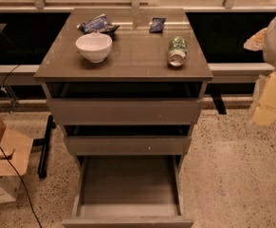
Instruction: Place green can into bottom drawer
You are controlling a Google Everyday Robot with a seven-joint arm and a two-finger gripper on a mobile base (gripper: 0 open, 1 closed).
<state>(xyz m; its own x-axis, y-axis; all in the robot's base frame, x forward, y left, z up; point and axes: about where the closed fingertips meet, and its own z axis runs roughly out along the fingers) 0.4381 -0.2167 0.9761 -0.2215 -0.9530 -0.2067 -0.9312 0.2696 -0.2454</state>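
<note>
Bottom drawer (128, 186) is pulled well out, its tray open from above. Can (177, 51) lies on its side near the tabletop's (137, 65) right edge. Claw (269, 99) sits beyond that edge, well apart from the can; it's fully open.

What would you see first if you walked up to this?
The wide grey-brown bottom drawer stands out first: it is the lowest of three and is pulled far out towards the camera. On the glossy brown cabinet top, a small green-and-white drink can lies on its side at the right, and a round white bowl sits at the left. The robot's gripper hangs at the right edge, apart from the can.
</note>
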